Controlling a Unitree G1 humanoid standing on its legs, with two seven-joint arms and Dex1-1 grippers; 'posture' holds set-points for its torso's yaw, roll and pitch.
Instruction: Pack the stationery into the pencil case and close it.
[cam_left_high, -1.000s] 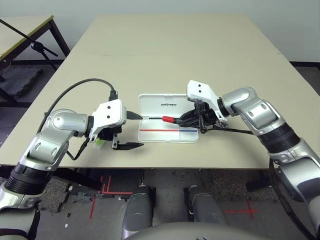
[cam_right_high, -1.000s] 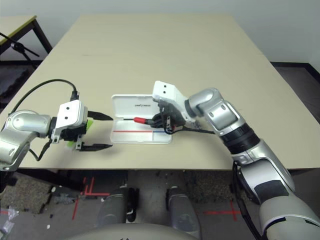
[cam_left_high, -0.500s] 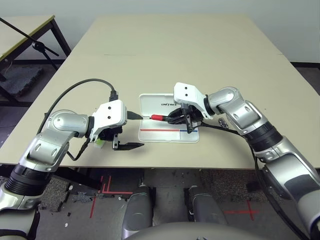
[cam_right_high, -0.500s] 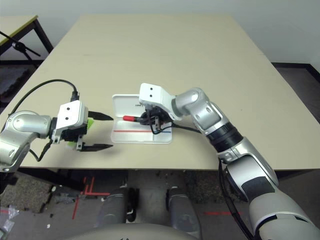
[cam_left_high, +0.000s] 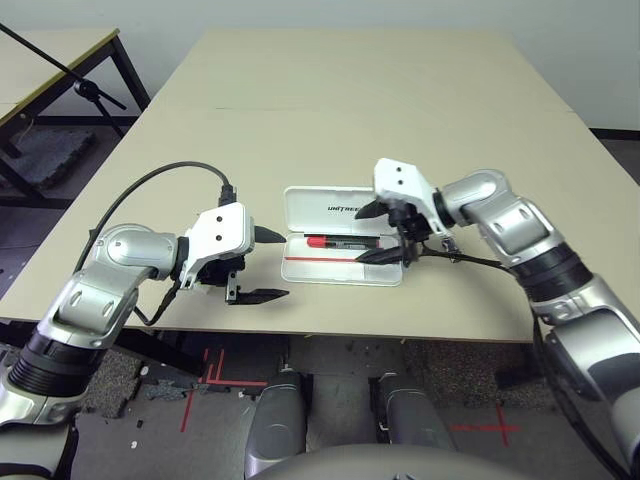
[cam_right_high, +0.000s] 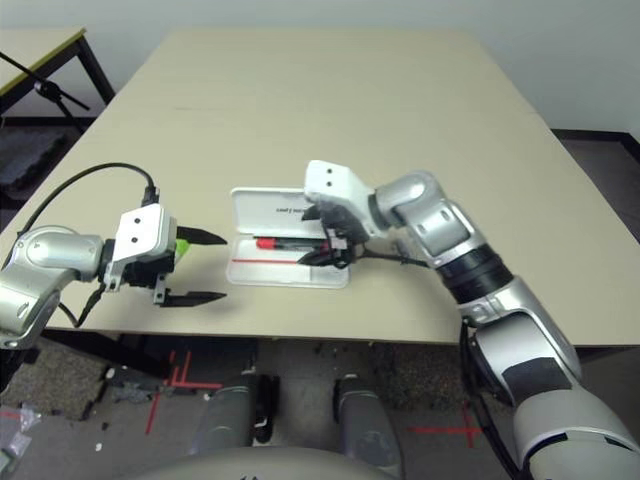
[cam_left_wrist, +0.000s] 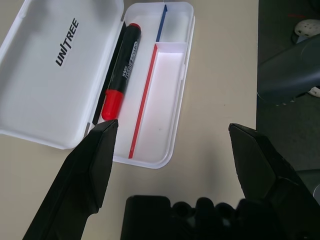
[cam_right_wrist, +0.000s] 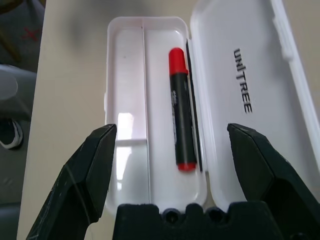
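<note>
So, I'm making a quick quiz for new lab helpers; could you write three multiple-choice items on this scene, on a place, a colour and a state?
1. Where is the red-and-black marker pen?
A) on the bare table
B) inside the case's base
C) between the right gripper's fingers

2. What colour is the flat, hard plastic pencil case?
A) white
B) green
C) black

3. How does the case's lid stand?
A) shut
B) detached
C) open

1 B: the marker lies in the compartment along the hinge.
2 A: its base and lid are white.
3 C: the lid lies folded back, "UNITREE" lettering in view.
</note>
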